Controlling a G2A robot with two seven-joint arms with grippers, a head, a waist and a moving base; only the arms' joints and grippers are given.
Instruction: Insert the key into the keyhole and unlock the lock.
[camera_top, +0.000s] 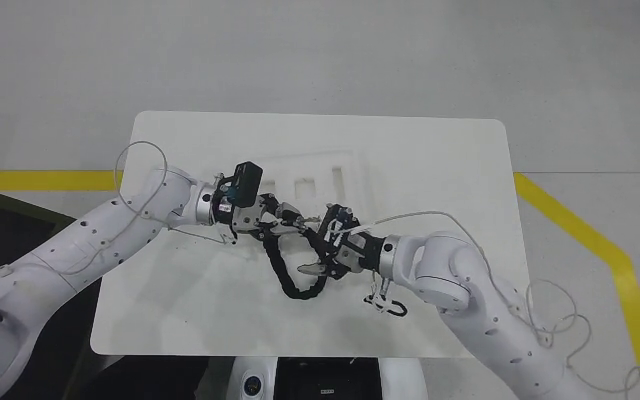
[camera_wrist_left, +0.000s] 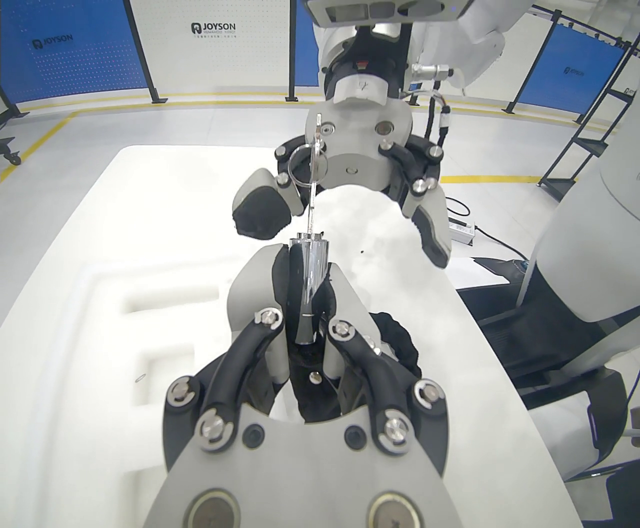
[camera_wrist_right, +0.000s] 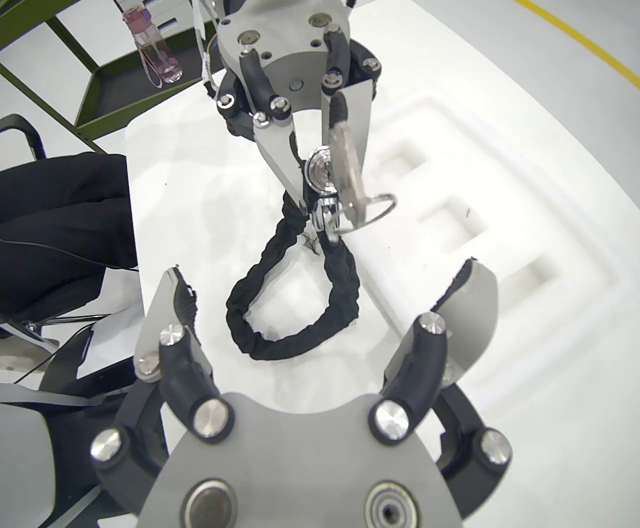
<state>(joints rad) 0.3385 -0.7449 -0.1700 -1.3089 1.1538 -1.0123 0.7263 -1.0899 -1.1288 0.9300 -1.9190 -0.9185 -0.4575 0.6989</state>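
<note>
On your white table (camera_top: 430, 300), a foam tray (camera_top: 350, 160) with 3 recesses lies at 12 o'clock from the work. None of the task's things sit in it.

The left gripper (camera_wrist_left: 306, 272) is clamped around the chrome lock (camera_wrist_right: 318, 172) and holds it off the table. The black cable (camera_wrist_right: 344, 280) droops from the lock in a loop toward 6 o'clock, onto bare table beside the tray.

The right gripper (camera_wrist_right: 325, 282) faces the lock from 4 o'clock with its fingers spread wide, gripping nothing.

The key (camera_wrist_left: 315, 150) looks seated in the lock's end face. Its long axis continues the barrel's line, 10 to 4 o'clock, straight at the right palm, and its ring (camera_wrist_left: 291, 167) dangles from the head.

The right arm is the nearer one. Your next move likely needs it to close on the key head and then twist.
</note>
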